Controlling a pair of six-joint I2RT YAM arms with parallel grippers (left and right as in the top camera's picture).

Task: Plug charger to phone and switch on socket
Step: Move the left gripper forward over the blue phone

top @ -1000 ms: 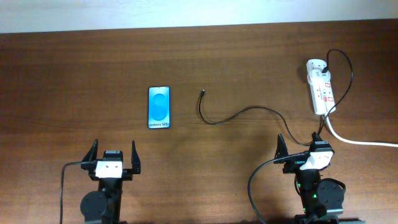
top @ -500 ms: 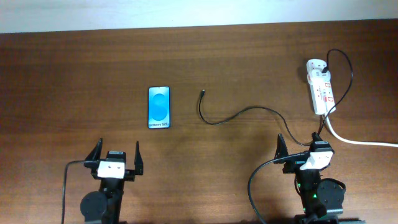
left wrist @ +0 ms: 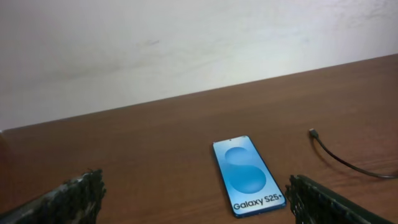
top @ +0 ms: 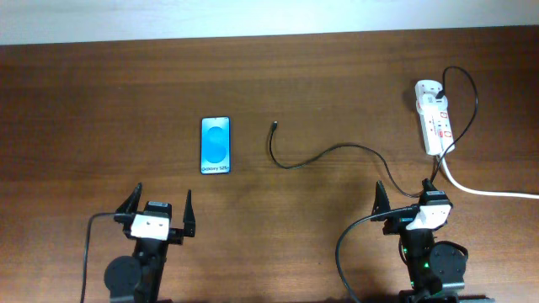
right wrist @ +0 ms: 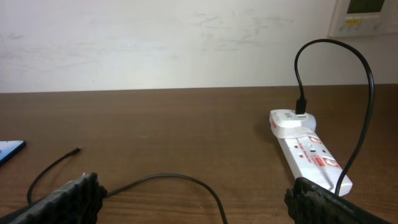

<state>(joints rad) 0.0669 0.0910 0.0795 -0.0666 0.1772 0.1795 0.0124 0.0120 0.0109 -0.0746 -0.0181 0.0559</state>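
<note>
Both arms wait with the phone unplugged.
On the table (top: 101, 93), the left gripper (top: 162, 195) and right gripper (top: 404, 189) gape wide and empty; the socket (top: 435, 122) lies far right, the charger (top: 337, 150) curls left from it, and the phone (top: 216, 145) lies left of its tip, apart.

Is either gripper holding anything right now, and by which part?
Nothing is held. The left gripper and right gripper are both open and empty.

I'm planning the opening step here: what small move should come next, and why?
Probably bring the left gripper forward toward the phone. The charger's connector tip lies loose to the right of the phone, not plugged in, and this gripper's jaws stand open and empty.
</note>
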